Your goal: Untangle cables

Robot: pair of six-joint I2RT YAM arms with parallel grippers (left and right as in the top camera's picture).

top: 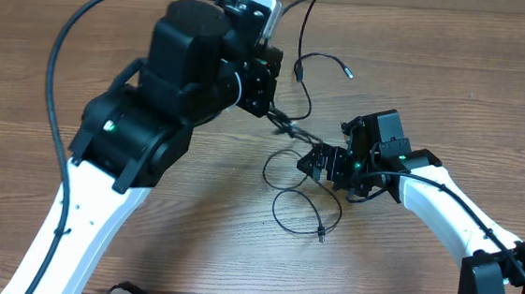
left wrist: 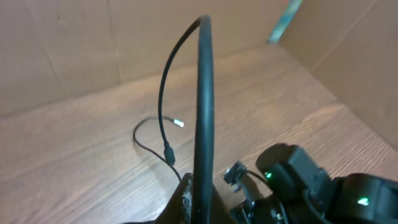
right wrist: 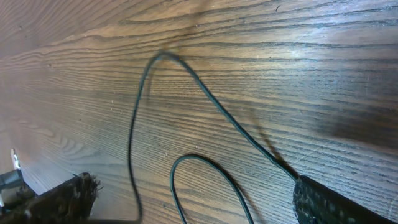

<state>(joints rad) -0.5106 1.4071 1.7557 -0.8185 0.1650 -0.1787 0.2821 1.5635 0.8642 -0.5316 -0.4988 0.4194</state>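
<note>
Several thin black cables lie tangled on the wooden table between the two arms. Their loops spread toward the front, and loose ends run to the back. My left gripper is high above the table, shut on one cable. In the left wrist view that cable rises from between the fingers, arcs over and hangs down to a plug. My right gripper stands open low over the tangle. Its fingertips straddle two cable loops without touching them.
A second cord with a metallic plug curls on the table behind the held one. The right arm's black wrist with green lights is far below my left gripper. The left arm's thick black cable arcs over the left side.
</note>
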